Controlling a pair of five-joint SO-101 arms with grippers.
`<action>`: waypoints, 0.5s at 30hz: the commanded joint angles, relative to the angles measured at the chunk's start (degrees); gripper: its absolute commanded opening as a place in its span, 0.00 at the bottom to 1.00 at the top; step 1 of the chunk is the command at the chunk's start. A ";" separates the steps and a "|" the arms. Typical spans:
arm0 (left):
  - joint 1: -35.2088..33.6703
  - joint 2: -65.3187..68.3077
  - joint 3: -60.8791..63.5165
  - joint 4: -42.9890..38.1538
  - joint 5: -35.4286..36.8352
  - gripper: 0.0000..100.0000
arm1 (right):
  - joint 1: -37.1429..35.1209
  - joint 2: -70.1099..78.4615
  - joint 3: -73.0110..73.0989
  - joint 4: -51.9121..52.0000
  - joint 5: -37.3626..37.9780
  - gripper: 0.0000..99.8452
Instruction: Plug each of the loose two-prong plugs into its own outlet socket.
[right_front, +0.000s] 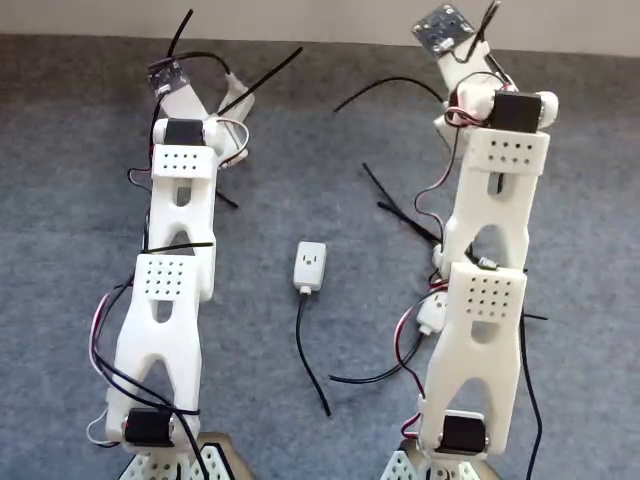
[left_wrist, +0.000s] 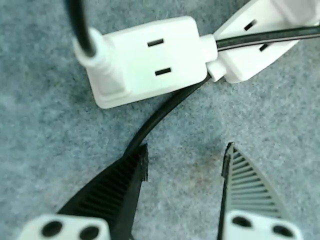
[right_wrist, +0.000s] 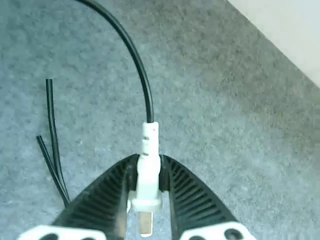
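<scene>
Toward the far left of the carpet (right_front: 80, 150), the left gripper (left_wrist: 185, 150) hangs wide open over bare pile and holds nothing. Just beyond its fingertips lie two white sockets. The first socket (left_wrist: 150, 62) lies flat with both slots facing up, and the second socket (left_wrist: 257, 35) meets its corner at an angle. A black cord (left_wrist: 162, 110) comes out from between them, follows the first socket's edge and runs to the tip of one finger (left_wrist: 132, 175); whether it touches that finger I cannot tell. Toward the far right corner, close to the carpet's far edge, the right gripper (right_wrist: 148, 159) is clamped on a white plug (right_wrist: 148, 192). Its fingers press the plug's two sides, a prong (right_wrist: 145, 227) points back toward the wrist, and the lead (right_wrist: 140, 65) curves away over the carpet. Two loose wire ends (right_wrist: 52, 145) lie near it. A third socket (right_front: 309, 265) lies mid-carpet between the arms, well apart from both grippers, with its tail (right_front: 305, 350) trailing toward the near edge.
</scene>
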 joint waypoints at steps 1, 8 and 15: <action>0.13 -0.66 -1.71 -0.35 0.26 0.25 | -1.54 -6.81 -6.55 2.42 -1.23 0.01; 0.31 -2.86 -4.18 3.60 0.18 0.25 | -1.45 -19.03 -6.02 2.42 -16.97 0.01; -1.71 -6.46 -4.09 7.56 0.09 0.25 | -3.56 -27.47 -5.93 2.51 -28.13 0.01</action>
